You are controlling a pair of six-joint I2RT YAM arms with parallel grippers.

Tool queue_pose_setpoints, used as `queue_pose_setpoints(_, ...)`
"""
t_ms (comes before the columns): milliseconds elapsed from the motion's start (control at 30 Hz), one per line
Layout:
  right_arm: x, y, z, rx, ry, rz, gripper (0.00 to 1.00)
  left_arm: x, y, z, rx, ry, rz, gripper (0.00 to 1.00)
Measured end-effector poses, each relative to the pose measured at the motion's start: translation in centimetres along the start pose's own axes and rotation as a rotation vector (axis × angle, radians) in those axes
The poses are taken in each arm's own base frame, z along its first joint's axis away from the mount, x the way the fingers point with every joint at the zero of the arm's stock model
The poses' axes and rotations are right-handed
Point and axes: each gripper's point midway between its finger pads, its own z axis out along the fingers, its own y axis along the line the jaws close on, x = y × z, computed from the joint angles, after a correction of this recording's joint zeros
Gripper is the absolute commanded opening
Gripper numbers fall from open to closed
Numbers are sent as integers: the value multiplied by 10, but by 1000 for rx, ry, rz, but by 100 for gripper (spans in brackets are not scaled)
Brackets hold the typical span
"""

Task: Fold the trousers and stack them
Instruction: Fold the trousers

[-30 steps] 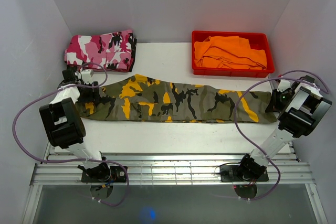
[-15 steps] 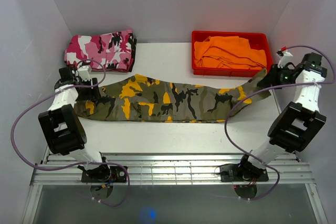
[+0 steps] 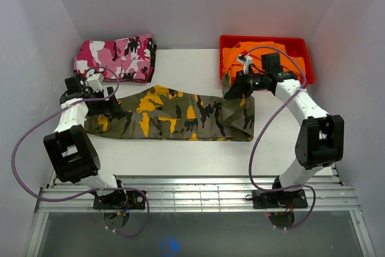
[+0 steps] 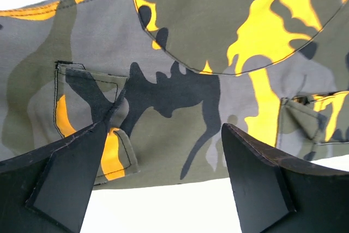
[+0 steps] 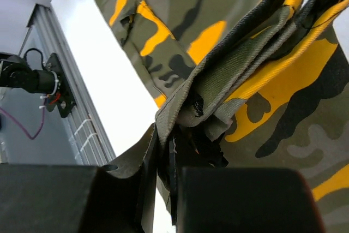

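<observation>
Olive-camouflage trousers (image 3: pixel 174 115) lie lengthwise, left to right, on the tabletop (image 3: pixel 180 151); the left pincer (image 3: pixel 112 103) hangs wide over the waist end, gripping nothing; the right pincer (image 3: pixel 231 87) clamps the cuffs, raised over mid-leg; the waist lies leftward of it, along that long axis.

1. The left arm (image 3: pixel 72 118) has white link shells joined by boxy black joint housings.
2. The right arm (image 3: pixel 301 103) has the same white-and-black build, with a large black block at its elbow.
3. A thin purple cable (image 3: pixel 24 142) loops loosely along each arm to its base.
4. The bases (image 3: pixel 114 200) are black and rounded, at the near edge.
5. The left gripper (image 4: pixel 164 129) has matte black, flat, wedge-shaped fingers (image 4: pixel 65 184).
6. The right gripper (image 5: pixel 166 162) has blocky, square-edged black fingers (image 5: pixel 240 200).
</observation>
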Motion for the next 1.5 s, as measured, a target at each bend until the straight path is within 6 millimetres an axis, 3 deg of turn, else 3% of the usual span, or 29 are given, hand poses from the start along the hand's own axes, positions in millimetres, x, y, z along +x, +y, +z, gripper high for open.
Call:
queue_pose_setpoints(133,10,20,49,-84,59,-9,8,-6,-3,-8,2,-29,-10,98)
queue_pose_setpoints(333,36,26,112,-148,133,44,8,-3,0,-9,-3,-25,-43,98)
queue_pose_setpoints(533,35,28,146,-151,109,76,8,11,6,-4,6,17,-104,98)
queue_pose_setpoints(700,30,41,164,-168,80,88,8,28,8,6,16,68,-147,98)
queue_pose_setpoints(900,43,45,191,-173,106,131,8,41,6,10,28,104,-169,98)
queue_pose_setpoints(1033,54,39,211,-173,145,180,33,41,6,10,31,104,-169,98)
queue_pose_setpoints(1067,56,38,215,-175,154,191,53,41,6,10,32,104,-169,98)
queue_pose_setpoints(1200,63,45,220,-193,179,226,82,41,4,10,40,102,-169,98)
queue_pose_setpoints(1367,56,66,216,-260,178,206,81,40,0,10,63,97,-170,98)
queue_pose_setpoints(1500,39,84,196,-312,157,143,81,36,-6,8,97,92,-167,98)
